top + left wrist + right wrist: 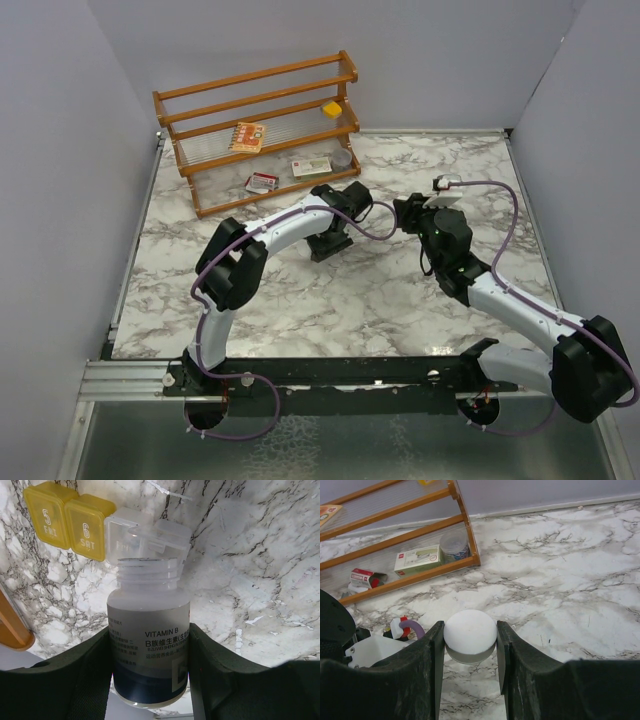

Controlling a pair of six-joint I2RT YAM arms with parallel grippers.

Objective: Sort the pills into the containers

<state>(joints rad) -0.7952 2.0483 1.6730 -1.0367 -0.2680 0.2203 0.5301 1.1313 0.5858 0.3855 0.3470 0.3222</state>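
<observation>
My left gripper [150, 632] is shut on a white bottle [148, 645] labelled VITAMIN B, whose threaded neck is open with no cap. Its mouth points at a pill organiser with yellow lids marked 5 FRI and 6 SAT [65, 520] and one clear compartment [145, 535] with its lid raised. No loose pills show. My right gripper [470, 627] is shut on the round white cap [470, 629], held above the marble. In the top view the left gripper [330, 243] and right gripper [408, 213] are close together mid-table; the bottle and organiser are hidden there.
A wooden rack [262, 130] stands at the back left, holding flat printed boxes [312, 167], a yellow cube [332, 108] and a round tin [454, 545]. The marble table [330, 300] is walled on three sides. The left arm [335, 625] is just left of my right gripper.
</observation>
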